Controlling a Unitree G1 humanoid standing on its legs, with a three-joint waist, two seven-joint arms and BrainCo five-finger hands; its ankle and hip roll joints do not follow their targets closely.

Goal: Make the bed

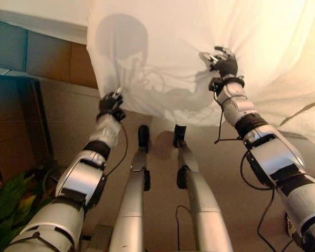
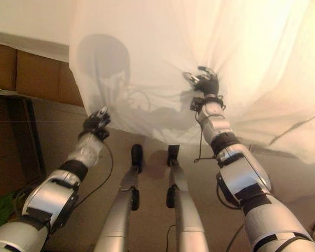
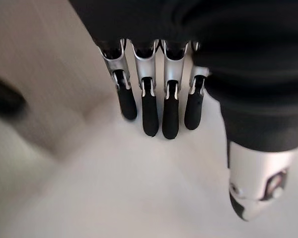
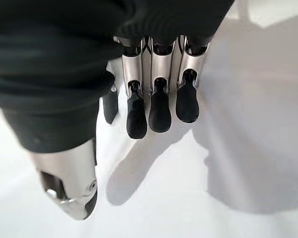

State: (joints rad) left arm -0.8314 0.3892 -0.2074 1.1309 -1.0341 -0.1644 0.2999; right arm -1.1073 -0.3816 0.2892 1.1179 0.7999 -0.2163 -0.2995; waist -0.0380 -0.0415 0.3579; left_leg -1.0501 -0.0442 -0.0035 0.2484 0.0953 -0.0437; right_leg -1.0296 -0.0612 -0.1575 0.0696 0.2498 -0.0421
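Note:
A white bed sheet (image 1: 189, 37) hangs down over the bed's edge and covers the upper part of both eye views. My left hand (image 1: 111, 102) is at the sheet's lower left corner, right by its hem. In the left wrist view its fingers (image 3: 156, 111) are straight over the white cloth, the thumb apart, with nothing held. My right hand (image 1: 223, 62) is moving higher up over the sheet, where creases run together. Its fingers (image 4: 159, 111) are straight too and hover just above the cloth (image 4: 228, 148).
A brown panel (image 1: 52, 60) and a dark cabinet (image 1: 10, 115) stand at the left. Green leaves (image 1: 5, 202) show at the lower left. A beige textured cloth (image 1: 311, 123) lies at the right edge. Beige floor (image 1: 163, 157) spreads below the sheet.

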